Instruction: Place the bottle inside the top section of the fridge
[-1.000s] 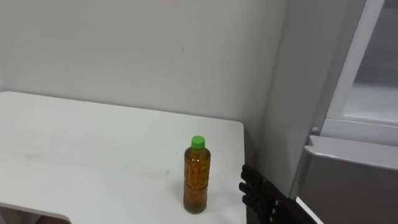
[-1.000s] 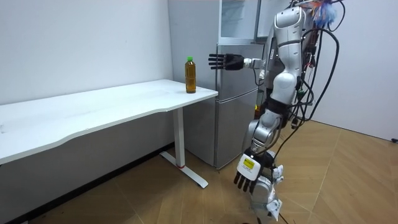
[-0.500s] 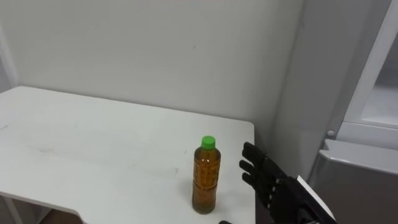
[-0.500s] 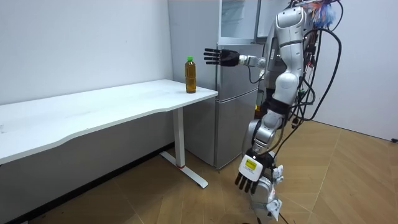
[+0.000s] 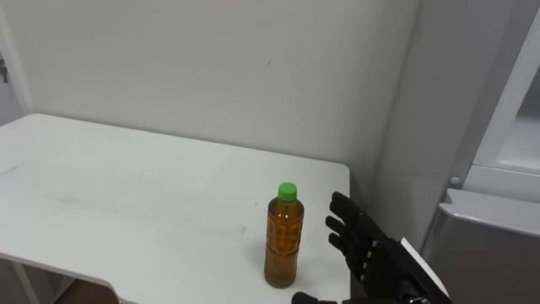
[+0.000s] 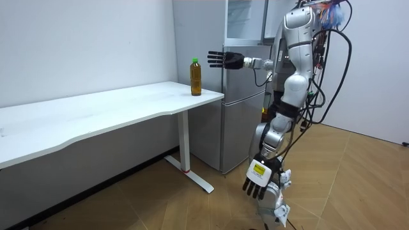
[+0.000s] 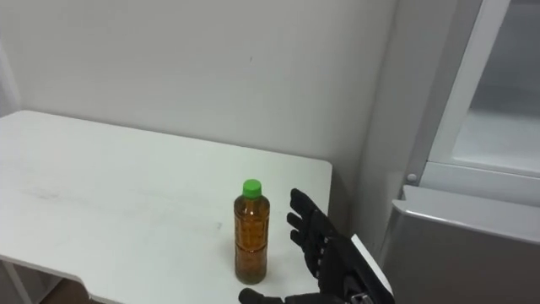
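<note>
A clear bottle [image 5: 284,241] of amber drink with a green cap stands upright near the right end of the white table [image 5: 126,194]. My right hand [image 5: 375,253] is open just to the right of it, fingers straight and spread, thumb below, not touching it. In the room view the bottle [image 6: 195,77] stands at the table's corner and the right hand [image 6: 225,61] is held out level with its cap. My left hand [image 6: 259,182] hangs open beside my leg. The upper fridge [image 5: 515,143] is open at the right, its white inside showing.
The grey lower fridge door [image 5: 489,253] is close on the right of the table. A white wall runs behind the table. I stand on a wooden floor [image 6: 358,185] in front of the fridge [image 6: 246,96].
My right hand has moved slightly up and closer to the bottle. The head camera has shifted, so the bottle sits further right in view.
</note>
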You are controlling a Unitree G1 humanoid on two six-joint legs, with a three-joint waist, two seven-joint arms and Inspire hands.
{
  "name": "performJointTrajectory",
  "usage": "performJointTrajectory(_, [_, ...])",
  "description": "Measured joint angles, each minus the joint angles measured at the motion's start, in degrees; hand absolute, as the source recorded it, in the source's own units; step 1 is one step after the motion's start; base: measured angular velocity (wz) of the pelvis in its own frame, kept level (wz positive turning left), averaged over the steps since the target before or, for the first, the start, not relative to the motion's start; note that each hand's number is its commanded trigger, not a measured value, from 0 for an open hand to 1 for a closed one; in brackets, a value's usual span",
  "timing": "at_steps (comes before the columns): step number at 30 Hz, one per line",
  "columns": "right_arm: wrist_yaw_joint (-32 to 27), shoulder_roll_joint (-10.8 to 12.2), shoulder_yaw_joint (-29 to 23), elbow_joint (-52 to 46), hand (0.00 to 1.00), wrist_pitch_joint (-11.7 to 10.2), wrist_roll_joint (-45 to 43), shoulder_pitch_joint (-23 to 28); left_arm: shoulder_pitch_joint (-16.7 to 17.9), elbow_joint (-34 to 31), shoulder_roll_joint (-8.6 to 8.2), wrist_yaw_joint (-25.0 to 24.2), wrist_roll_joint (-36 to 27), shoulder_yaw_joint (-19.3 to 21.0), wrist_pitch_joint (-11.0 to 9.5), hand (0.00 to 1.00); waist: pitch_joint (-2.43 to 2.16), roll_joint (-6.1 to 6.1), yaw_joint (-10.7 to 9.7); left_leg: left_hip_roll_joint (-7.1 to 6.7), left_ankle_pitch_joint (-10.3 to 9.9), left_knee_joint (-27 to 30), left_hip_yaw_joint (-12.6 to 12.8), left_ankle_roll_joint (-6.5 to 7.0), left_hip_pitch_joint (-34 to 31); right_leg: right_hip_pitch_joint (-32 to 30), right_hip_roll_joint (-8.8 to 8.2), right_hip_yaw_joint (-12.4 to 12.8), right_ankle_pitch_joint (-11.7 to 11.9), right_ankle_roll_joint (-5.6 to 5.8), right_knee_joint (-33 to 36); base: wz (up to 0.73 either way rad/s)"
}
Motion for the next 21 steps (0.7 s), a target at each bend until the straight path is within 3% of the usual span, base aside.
performJointTrajectory(10, [-2.08,0.35,0.03,1.97,0.0,-0.06,1.64,-0.73,-0.24,0.18,-0.13,0.34,0.08,-1.21,-0.16,0.0,0.06,0.21,0.62,-0.06,0.0,0.46,-0.89,0.0,-0.66,-0.03,-0.14,-0.89,0.0,0.0,-0.04,0.03])
performJointTrajectory(15, [-7.15,2.68,0.71,1.97,0.0,-0.06,1.63,-1.64,-0.41,0.48,-0.95,0.37,0.01,-1.57,0.29,0.0,-0.21,1.62,1.83,-0.05,-0.01,0.53,-0.96,0.0,-0.66,0.04,-0.18,-1.12,0.0,0.0,-0.02,0.0])
performJointTrajectory(21, [-14.17,2.63,3.12,3.77,0.0,-0.08,-0.12,-5.47,-0.49,0.1,-1.39,1.57,0.14,-1.67,0.6,0.0,-0.18,2.19,2.65,-0.18,0.01,0.61,-1.65,0.02,-0.98,0.24,-0.38,-1.8,0.0,0.0,-0.01,0.05])
